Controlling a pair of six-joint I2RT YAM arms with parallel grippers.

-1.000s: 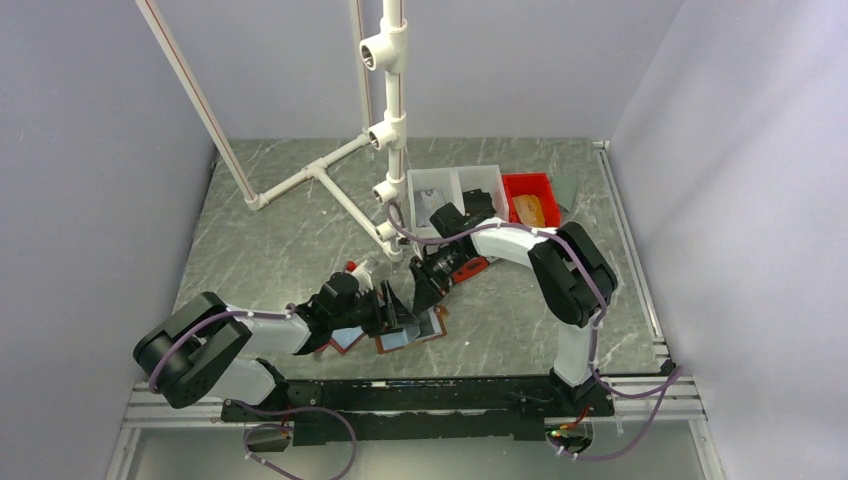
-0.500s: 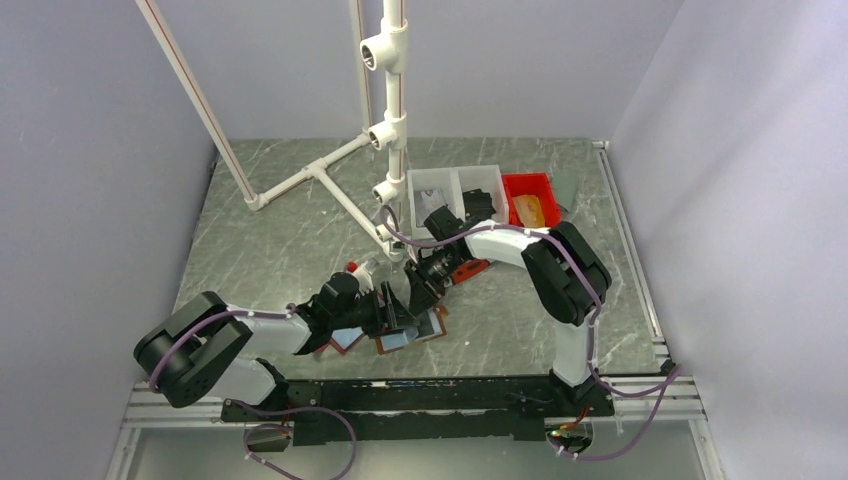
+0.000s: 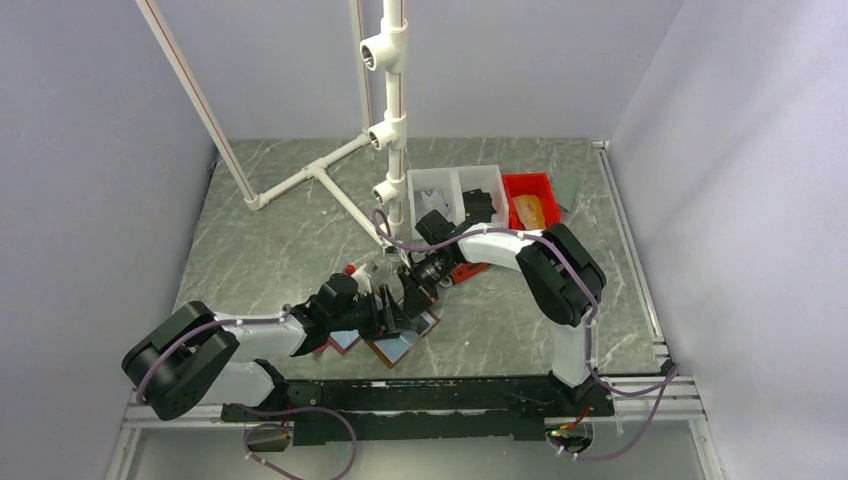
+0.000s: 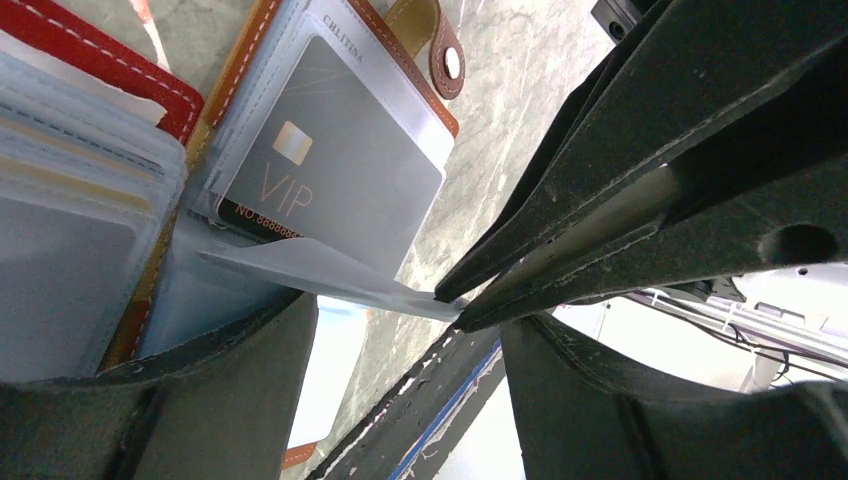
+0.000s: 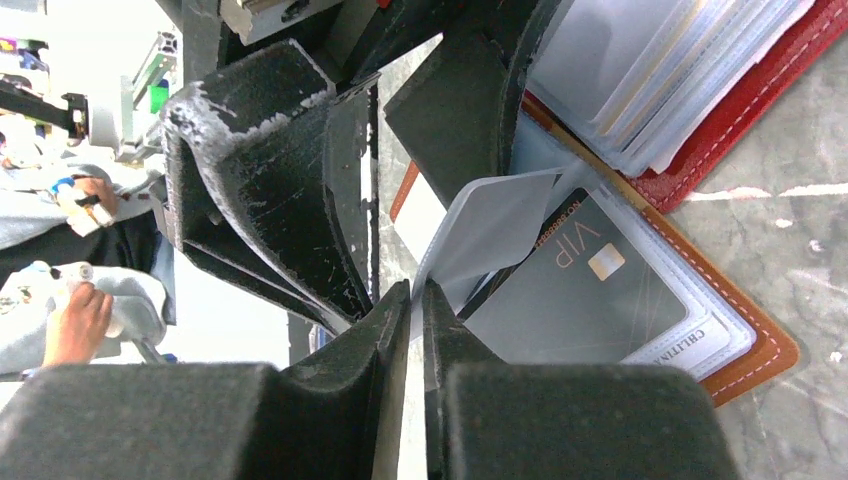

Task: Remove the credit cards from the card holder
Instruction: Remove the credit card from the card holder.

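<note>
A brown leather card holder (image 3: 402, 347) lies open on the grey marbled counter (image 3: 280, 240), near the front edge and between the two arms, with a red leather card holder with white stitching (image 3: 343, 343) just beside it on the left, also open and showing a stack of clear pages. The wrist views show the brown holder's tan snap strap (image 4: 441, 47) folded out past its far edge. A grey VIP card (image 4: 330, 190) sits inside the holder's see-through pockets, not yet drawn out. The right arm's fingers (image 5: 350, 400) are pressed together on the free corner of a clear plastic sleeve (image 5: 490, 230) and hold that flap lifted clear of the grey card, so it curves up from the holder's spine. From the left wrist the same pinch shows as two black wedges meeting at the sleeve's tip (image 4: 320, 275). The left arm's fingers (image 4: 220, 400) stand apart, straddling the near side of the brown holder: one lies over the pocket pages close to the spine, the other stands off the holder above bare counter, and they grip nothing; whether the first one presses down cannot be told. At the back of the counter stand a white plastic pipe frame (image 3: 392, 120), two white bins (image 3: 455, 188) and a red bin (image 3: 530, 200), well apart from the holders
</note>
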